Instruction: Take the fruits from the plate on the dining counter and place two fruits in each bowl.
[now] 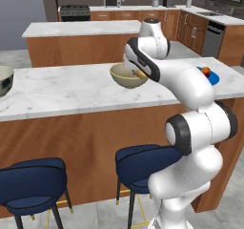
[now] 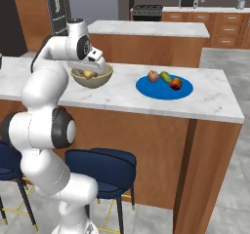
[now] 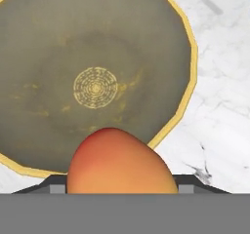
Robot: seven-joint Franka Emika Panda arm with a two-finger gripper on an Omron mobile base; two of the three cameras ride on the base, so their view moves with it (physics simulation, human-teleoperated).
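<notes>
kitchen, marble dining counter [image 2: 205, 99] | gripper [image 2: 88, 73] clamped on orange-red fruit [image 3: 119, 162], above beige bowl [image 2: 93, 80] | blue plate [image 2: 161, 90] right of bowl, three fruits on it

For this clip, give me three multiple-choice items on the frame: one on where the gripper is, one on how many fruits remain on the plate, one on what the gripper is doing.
1. Where is the gripper?
A. Over the beige bowl
B. Over the blue plate
C. Down by the stools

2. How many fruits lie on the blue plate?
A. One
B. Three
C. Five

3. What is the gripper's state?
A. Open and empty
B. Shut on an orange-red fruit
C. Shut on the bowl's rim

Answers:
1. A: both base views show the hand above the beige bowl, and the hand view looks straight down into it.
2. B: the right base view shows a reddish-brown fruit, a green fruit and a red-orange fruit on the plate.
3. B: the hand view shows an orange-red fruit between the fingertips, above the bowl's empty inside.
</notes>
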